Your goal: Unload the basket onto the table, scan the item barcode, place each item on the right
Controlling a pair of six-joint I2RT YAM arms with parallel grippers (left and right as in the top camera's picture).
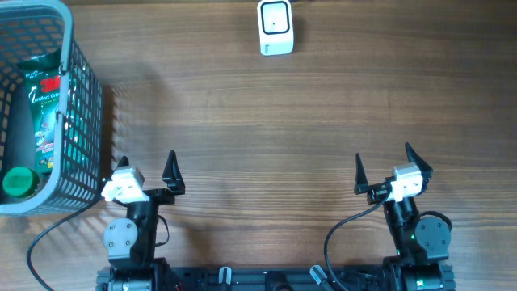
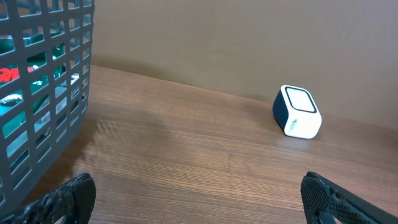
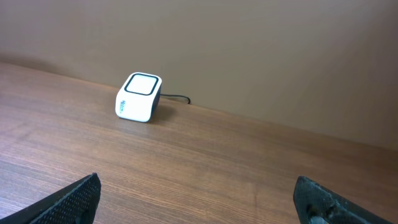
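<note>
A white barcode scanner (image 1: 275,27) with a dark body stands at the table's far edge; the left wrist view has the scanner (image 2: 297,112) at right and the right wrist view has the scanner (image 3: 139,97) at left. The item, a green 3M packet (image 1: 44,109), lies inside the grey basket (image 1: 87,162) at far left, next to a green-capped container (image 1: 19,183). My left gripper (image 1: 147,166) and right gripper (image 1: 383,167) both rest near the front edge, jaws wide apart with nothing between them. In the wrist views the left gripper (image 2: 198,196) and right gripper (image 3: 198,196) frame bare wood.
The grey mesh basket wall (image 2: 37,106) fills the left of the left wrist view, close beside that gripper. A black cable (image 3: 175,98) leads off behind the scanner. A plain wall (image 3: 249,56) rises behind the table's far edge.
</note>
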